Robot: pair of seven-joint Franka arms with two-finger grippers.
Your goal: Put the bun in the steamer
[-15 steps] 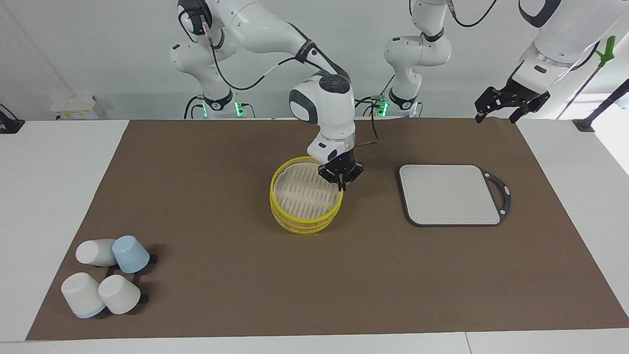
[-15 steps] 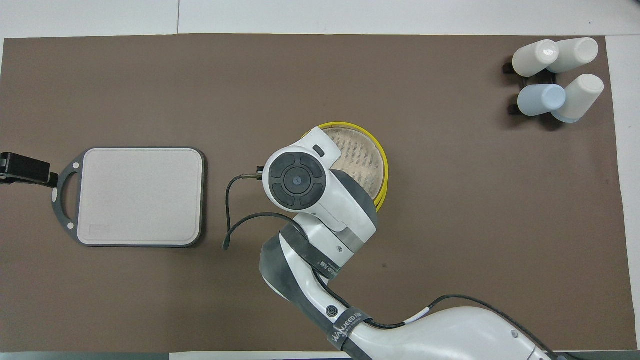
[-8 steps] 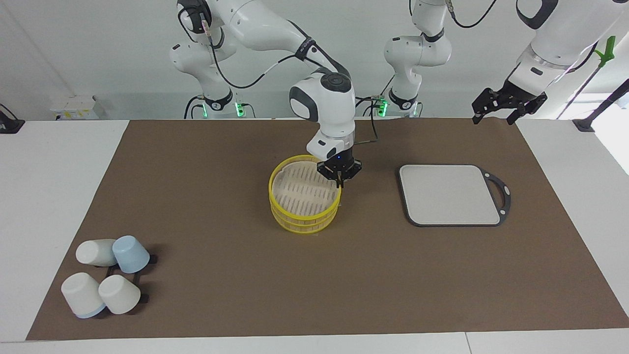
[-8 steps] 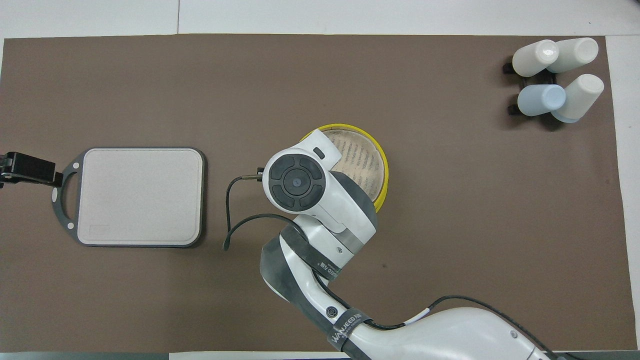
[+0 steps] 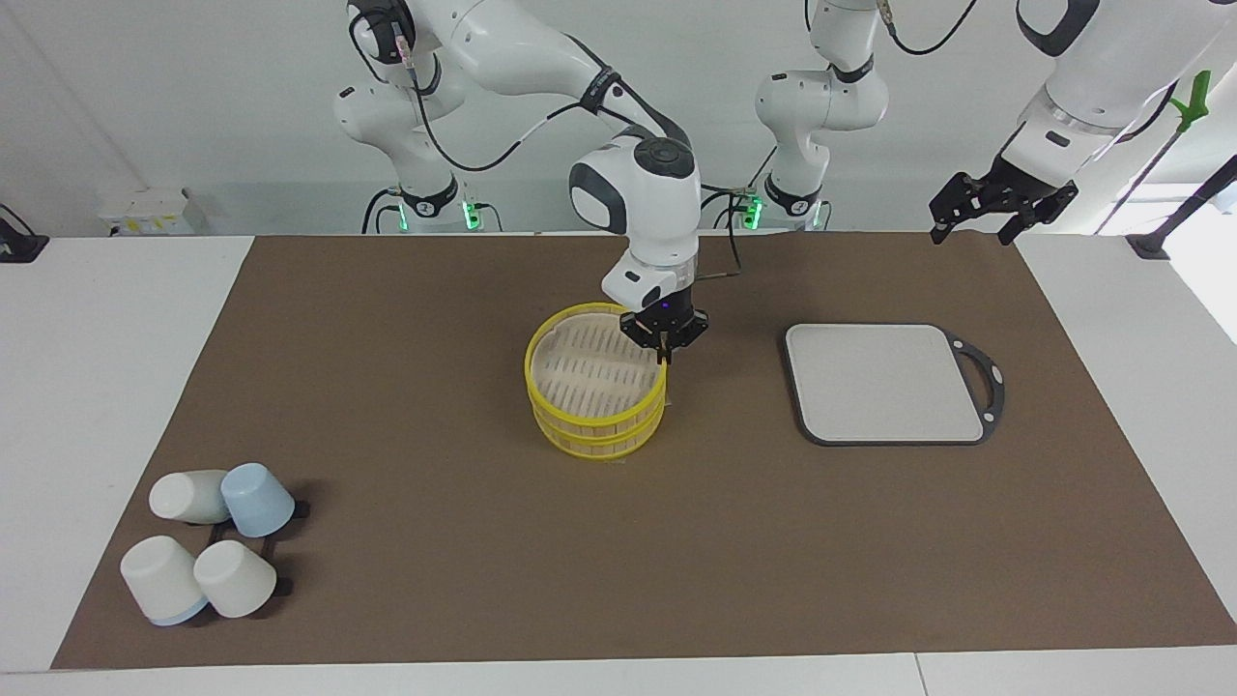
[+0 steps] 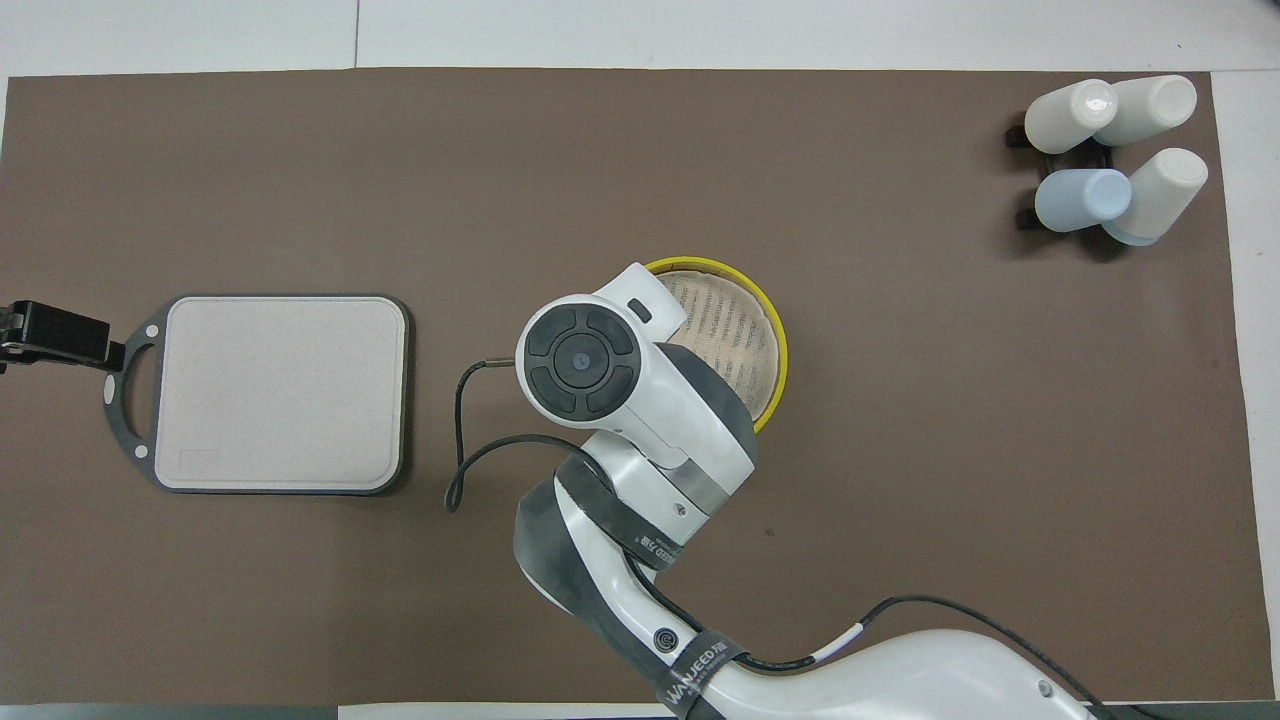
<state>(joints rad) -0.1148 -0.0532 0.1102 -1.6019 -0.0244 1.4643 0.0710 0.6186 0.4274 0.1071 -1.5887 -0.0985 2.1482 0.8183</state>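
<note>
The steamer (image 5: 591,387) (image 6: 738,330), a yellow-rimmed two-tier basket with a pale slatted floor, stands on the brown mat in the middle of the table. Its floor shows nothing on it. My right gripper (image 5: 663,354) is shut on the top rim at the side toward the left arm's end. In the overhead view the right wrist covers that gripper and part of the basket. My left gripper (image 5: 1001,207) (image 6: 50,336) hangs open and waits in the air over the middle of the mat's edge at the left arm's end. The bun is out of view.
A flat grey board (image 5: 884,382) (image 6: 280,392) with a dark handled rim lies beside the steamer toward the left arm's end. Several white and blue cups (image 5: 208,541) (image 6: 1110,160) sit on a dark rack at the mat's corner farthest from the robots, at the right arm's end.
The right gripper is still shut on the rim, and the steamer stands about where it was. The left gripper has hardly moved.
</note>
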